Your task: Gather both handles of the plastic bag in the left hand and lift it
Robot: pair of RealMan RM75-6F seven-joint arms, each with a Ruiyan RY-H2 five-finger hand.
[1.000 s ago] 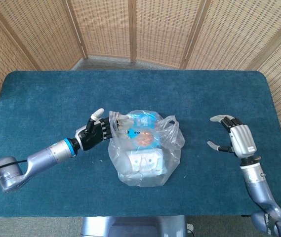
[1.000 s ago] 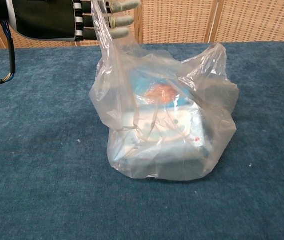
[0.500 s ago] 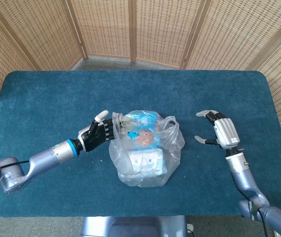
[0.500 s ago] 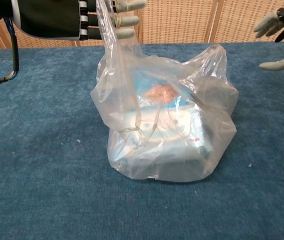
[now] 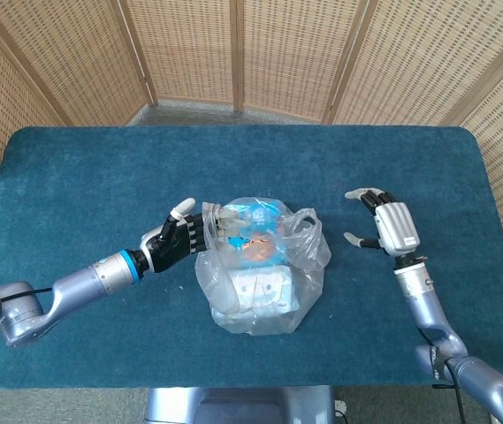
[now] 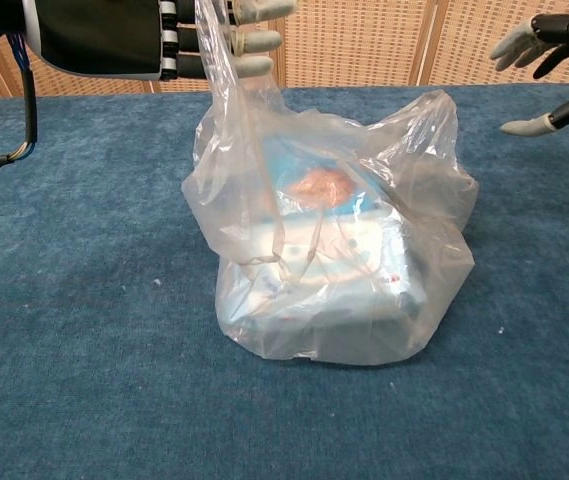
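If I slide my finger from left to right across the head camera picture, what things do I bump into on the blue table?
Left hand holding up one handle → plastic bag with boxes inside → right hand, open and holding nothing.

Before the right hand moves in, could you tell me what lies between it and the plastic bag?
Only bare blue table separates the right hand from the plastic bag, clearest in the head view.
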